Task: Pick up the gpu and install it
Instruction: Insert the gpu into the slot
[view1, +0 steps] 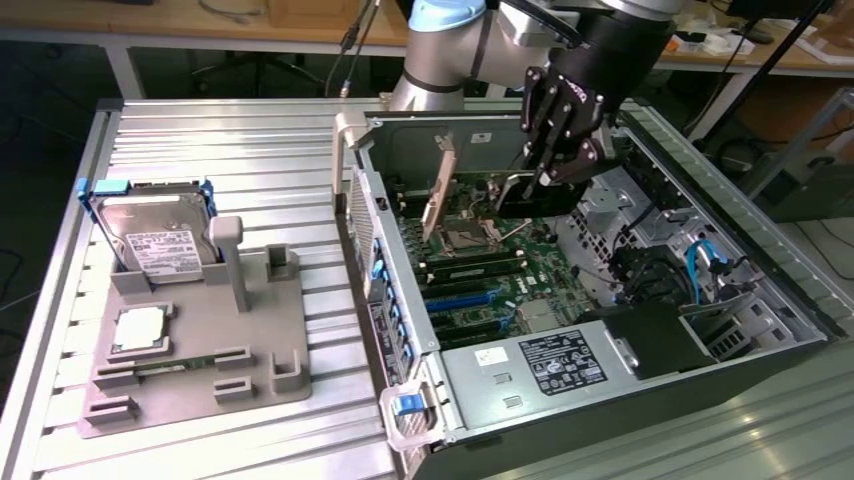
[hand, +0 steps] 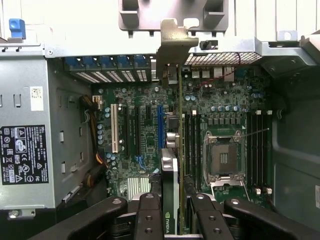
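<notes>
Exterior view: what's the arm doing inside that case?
The arm's gripper is shut on the gpu, holding it edge-on inside the open PC case, above the motherboard and its expansion slots. The card does not look seated yet. Outside the case, a hard drive stands in the grey holder.

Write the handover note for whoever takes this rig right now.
Gripper: shut on the gpu, which is held edge-on.
Gpu: inside the open computer case, over the motherboard, silver bracket toward the case's rear wall.
Done: card picked up and brought into the case.
Left: seating it; it does not look pressed into a slot yet.
Hard drive sits on the grey holder outside.
</notes>
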